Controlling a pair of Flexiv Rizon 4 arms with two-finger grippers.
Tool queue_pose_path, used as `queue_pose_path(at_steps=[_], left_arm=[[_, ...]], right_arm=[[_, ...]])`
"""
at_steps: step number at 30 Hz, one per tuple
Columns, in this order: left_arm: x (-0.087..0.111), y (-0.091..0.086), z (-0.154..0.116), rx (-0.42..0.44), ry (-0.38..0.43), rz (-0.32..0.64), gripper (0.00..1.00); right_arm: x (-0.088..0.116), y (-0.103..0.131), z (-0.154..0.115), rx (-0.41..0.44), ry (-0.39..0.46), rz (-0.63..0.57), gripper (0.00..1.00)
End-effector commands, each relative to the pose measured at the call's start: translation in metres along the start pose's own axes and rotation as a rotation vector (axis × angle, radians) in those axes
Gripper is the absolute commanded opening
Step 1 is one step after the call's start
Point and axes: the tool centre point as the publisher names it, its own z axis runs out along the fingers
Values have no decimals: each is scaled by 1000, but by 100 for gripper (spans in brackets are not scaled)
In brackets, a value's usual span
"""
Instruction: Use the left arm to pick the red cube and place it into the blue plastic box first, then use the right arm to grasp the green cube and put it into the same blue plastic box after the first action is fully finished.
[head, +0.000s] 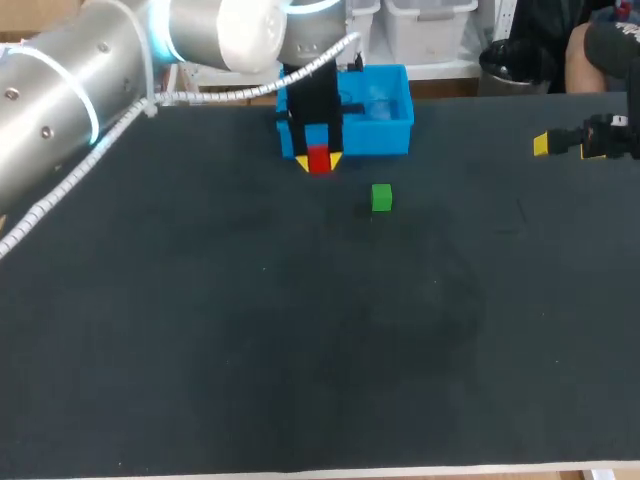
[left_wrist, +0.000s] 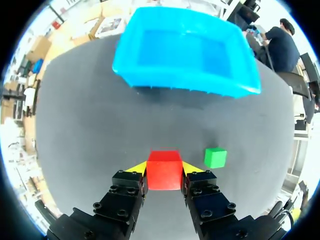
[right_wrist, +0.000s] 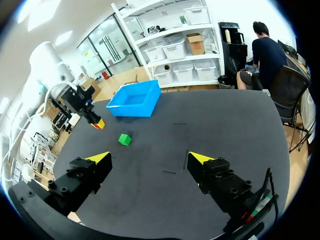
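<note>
Left gripper (left_wrist: 164, 169): shut tight on the small red cube (left_wrist: 164, 171), one yellow-tipped finger pressed to each of two opposite faces.
Small red cube: held between those fingers. In the head view it (head: 319, 160) sits just on the near side of the box's front wall. It looks lifted off the tabletop, though how high is hard to tell.
Blue plastic box (left_wrist: 185, 84): an open rectangular tub straight ahead of the left gripper, apart from the held cube. The part of its inside that shows is bare. It stands at the far edge of the table in the head view (head: 388, 128).
Small green cube (left_wrist: 215, 157): lying on the table just beside the left gripper, on its right side and not touching it. It is outside the box and nearer the robot than the box is (head: 381, 197).
Left arm (head: 80, 70): a silver arm with a white coiled cable along it, coming in from the left and reaching over to the box.
Right gripper (right_wrist: 150, 159): fingers spread wide with only bare table between them.
Right gripper's place: near the table's far right side (head: 570, 145), well apart from both cubes. From its wrist view the green cube (right_wrist: 124, 139) and the box (right_wrist: 134, 107) lie well ahead of it.
Table (head: 300, 350): a dark matte surface.
</note>
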Motion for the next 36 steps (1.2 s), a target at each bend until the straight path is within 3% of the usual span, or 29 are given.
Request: queue_pose_path(at_steps=[1,19,36], left_arm=[[6,6,-16,15,-23,0,0],[-30,1,-61,182,-90,-39,0],[-91,-5,-90,276,-257,-65,0]], right_arm=[[0,0,0,0,0,0,100],[0,0,0,0,0,0,100],[0,0,0,0,0,0,100]])
